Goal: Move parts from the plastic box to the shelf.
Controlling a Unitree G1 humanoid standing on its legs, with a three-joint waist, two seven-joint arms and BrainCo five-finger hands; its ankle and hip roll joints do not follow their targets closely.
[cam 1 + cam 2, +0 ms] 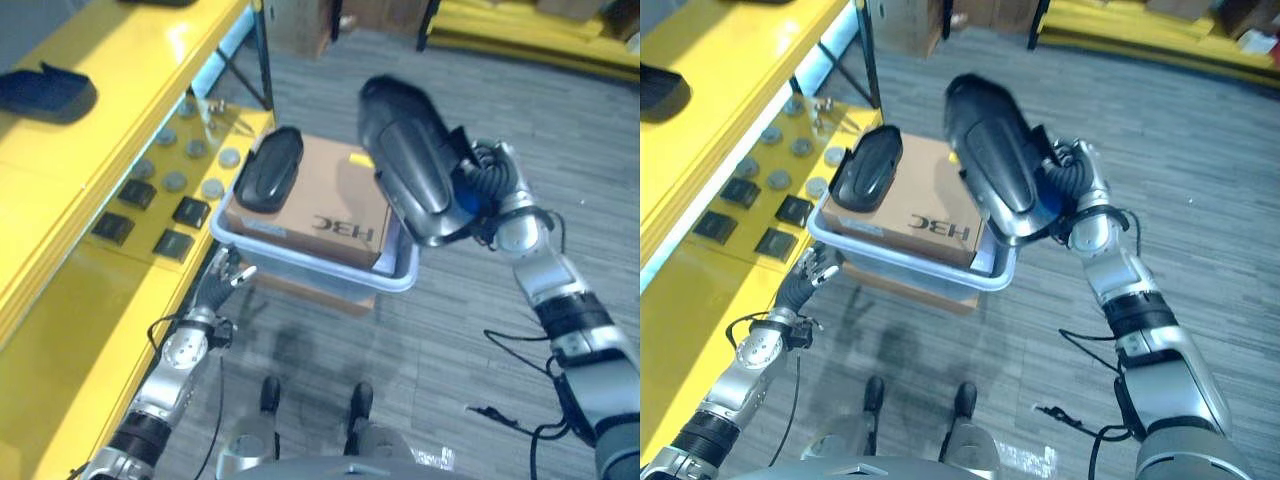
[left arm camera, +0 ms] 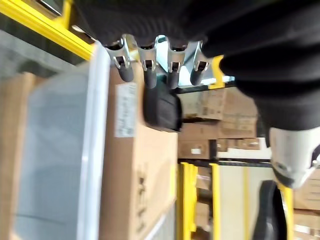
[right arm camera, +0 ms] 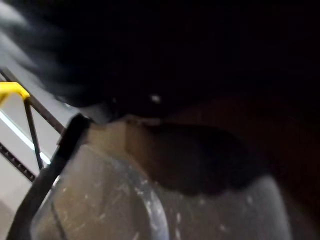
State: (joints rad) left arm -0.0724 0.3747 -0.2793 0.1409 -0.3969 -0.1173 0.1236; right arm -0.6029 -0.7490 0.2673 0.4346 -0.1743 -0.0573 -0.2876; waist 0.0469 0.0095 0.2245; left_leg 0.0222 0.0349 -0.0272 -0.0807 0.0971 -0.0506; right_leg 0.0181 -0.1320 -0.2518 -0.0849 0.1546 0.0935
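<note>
**Big black part is up in the air, shelf is off to the left**

The right hand [image 1: 478,190] holds the big black part [image 1: 408,160] up above the plastic box [image 1: 395,275]. Its fingers are hidden behind the part, so I cannot tell how they grip. The part's long side runs from the hand up and away. The yellow shelf [image 1: 130,60] lies to the robot's left, right beside the box. The left hand [image 1: 220,275] hangs with loose, open fingers by the box's near corner. A smaller black part [image 1: 268,167] rests on the cardboard carton [image 1: 330,200] in the box.
</note>
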